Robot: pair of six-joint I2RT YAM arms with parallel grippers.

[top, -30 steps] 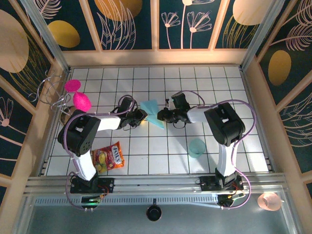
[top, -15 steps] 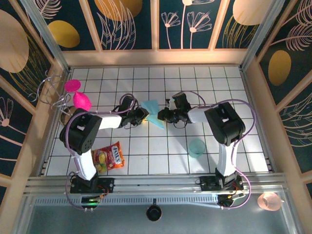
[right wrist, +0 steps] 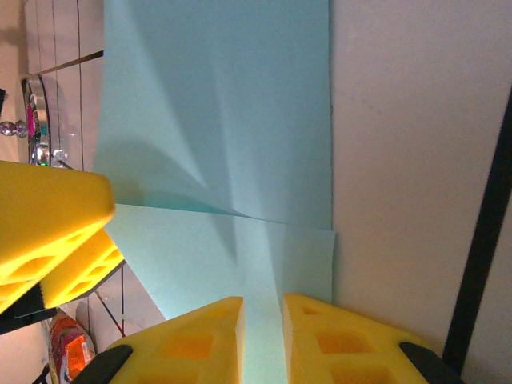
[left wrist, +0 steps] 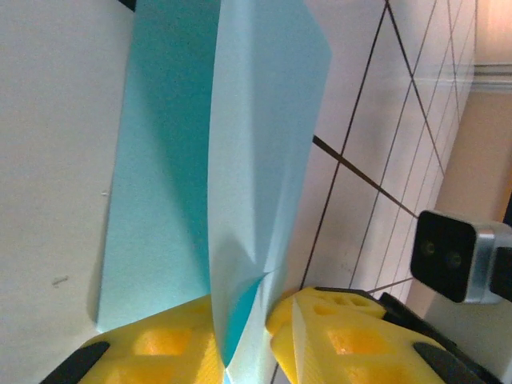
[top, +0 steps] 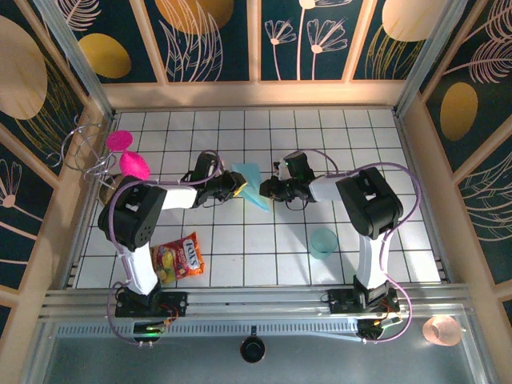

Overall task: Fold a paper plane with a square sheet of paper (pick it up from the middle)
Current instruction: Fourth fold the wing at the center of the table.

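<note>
The light-blue sheet of paper (top: 250,183), creased and partly folded, lies between my two grippers on the middle of the tiled table. My left gripper (top: 234,186) is part open around its left side. In the left wrist view an upright fold of the paper (left wrist: 256,144) runs down between the yellow fingers (left wrist: 344,336). My right gripper (top: 269,190) is part open around the right side. In the right wrist view the paper (right wrist: 232,120) spreads flat ahead and a strip of it passes between the fingers (right wrist: 192,336). The paper plane shape is not formed.
A translucent teal cup (top: 323,242) stands on the table near the right arm. A candy bag (top: 179,258) lies by the left arm's base. Two pink items (top: 128,156) and a wire rack (top: 84,156) sit at the left wall.
My left gripper has shifted a little toward the far side, while the paper has stayed nearly in place. The right gripper has barely moved.
</note>
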